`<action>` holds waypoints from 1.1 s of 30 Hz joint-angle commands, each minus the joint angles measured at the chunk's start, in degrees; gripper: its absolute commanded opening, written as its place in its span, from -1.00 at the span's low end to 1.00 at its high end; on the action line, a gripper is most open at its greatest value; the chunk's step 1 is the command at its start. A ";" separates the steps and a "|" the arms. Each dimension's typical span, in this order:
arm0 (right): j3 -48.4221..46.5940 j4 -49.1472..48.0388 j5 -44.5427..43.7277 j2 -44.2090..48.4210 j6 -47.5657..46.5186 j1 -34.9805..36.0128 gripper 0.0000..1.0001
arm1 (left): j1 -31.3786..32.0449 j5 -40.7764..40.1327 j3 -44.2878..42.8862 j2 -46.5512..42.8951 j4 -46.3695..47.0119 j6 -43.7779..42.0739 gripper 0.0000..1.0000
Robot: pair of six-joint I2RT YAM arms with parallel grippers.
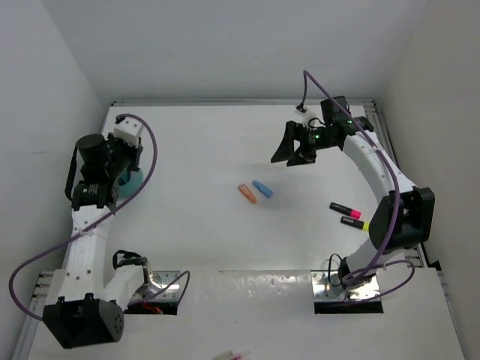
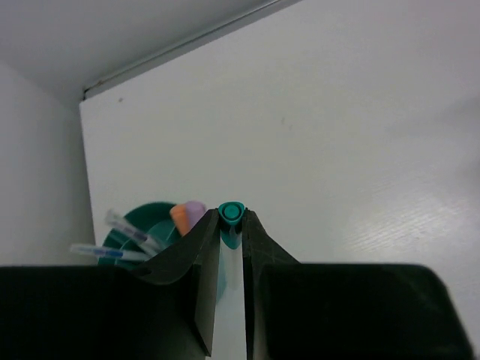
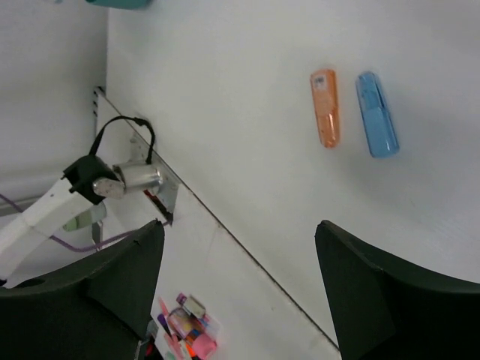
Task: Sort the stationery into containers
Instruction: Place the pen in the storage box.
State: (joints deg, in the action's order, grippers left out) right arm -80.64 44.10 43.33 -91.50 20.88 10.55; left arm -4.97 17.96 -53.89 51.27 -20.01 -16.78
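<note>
Left hand (image 2: 231, 219) pinches teal marker near teal cup (image 2: 150, 212); right hand (image 3: 236, 232), spread open, hovers near orange highlighter (image 3: 325, 107).

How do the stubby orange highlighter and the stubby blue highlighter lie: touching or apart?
Apart. The right wrist view shows bare white table between the orange highlighter and the blue highlighter along their whole length.

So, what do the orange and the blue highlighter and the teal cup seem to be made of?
Orange highlighter and blue highlighter: probably plastic, slightly translucent and glossy, with soft highlights along their bodies. Teal cup: smooth and rather matte, plastic or perhaps soft rubber. The teal thing pinched between the left fingers is a separate marker, not part of the cup.
</note>
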 commanded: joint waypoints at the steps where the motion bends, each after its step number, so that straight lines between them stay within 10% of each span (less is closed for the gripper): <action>1: 1.36 2.84 -1.67 -2.10 -3.48 -1.05 0.59 | -7.32 1.72 -0.69 2.08 4.10 3.33 -1.00; 11: 3.47 2.75 -1.41 -2.10 -4.45 -2.37 0.59 | -24.02 14.82 0.18 5.87 7.34 -0.88 -1.00; 33: 6.81 2.22 -3.25 -1.75 -7.26 -2.46 0.56 | -31.15 26.61 7.13 15.70 17.11 -6.25 -1.00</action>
State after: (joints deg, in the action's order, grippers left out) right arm -74.26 47.18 40.84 -94.70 15.88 8.34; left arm -34.89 42.00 -47.37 66.67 -6.76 -21.04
